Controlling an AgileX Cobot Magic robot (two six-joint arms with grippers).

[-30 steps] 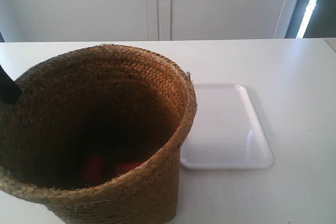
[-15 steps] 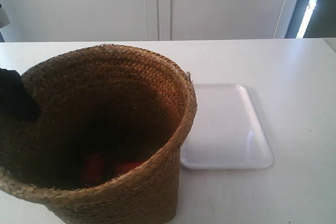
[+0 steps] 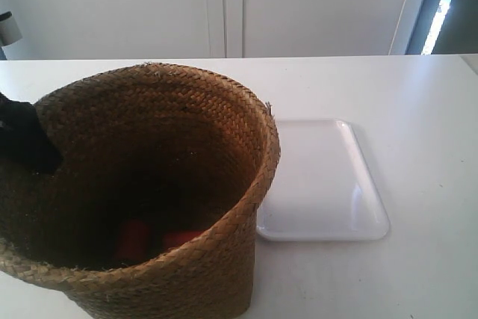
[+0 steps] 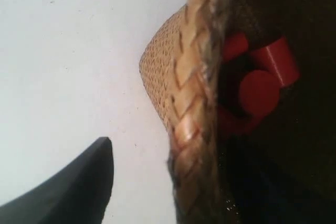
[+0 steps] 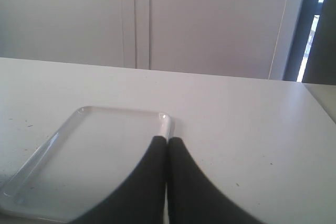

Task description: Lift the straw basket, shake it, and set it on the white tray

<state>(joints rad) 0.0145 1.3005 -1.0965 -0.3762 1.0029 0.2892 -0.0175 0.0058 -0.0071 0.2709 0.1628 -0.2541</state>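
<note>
**Exterior view: straw basket (image 3: 202, 282) stands off the white tray (image 3: 321, 184), one gripper at its rim**

A white table (image 3: 418, 110) fills the scene and carries both things. The basket, the larger of the two, stands upright on the tabletop, its braided wall rising to a round rim. The left gripper (image 3: 28, 143) sits at that rim on the side away from the tray, which lies flat and bare on the basket's far side, well apart from this gripper's fingers. The basket's rim hides part of the tray's near edge, and the pictures do not settle whether the two touch.

In the left wrist view, one dark finger (image 4: 79, 187) hangs outside the basket wall (image 4: 184, 108), with a strip of bare table showing between finger and straw. Its partner is lost in the dark inside of the basket. With the finger set so far to one side and clear of the wall, the jaws stand wide and grip nothing.

In the right wrist view, the right gripper (image 5: 168, 142) has its two fingers pressed together, tip to tip, with nothing between them. A rounded corner of the tray (image 5: 105, 150) lies just past those fingertips.

Smallest of all, red cylindrical pieces (image 4: 260, 90) lie on the basket's floor, below and inward of the left gripper's finger.
</note>
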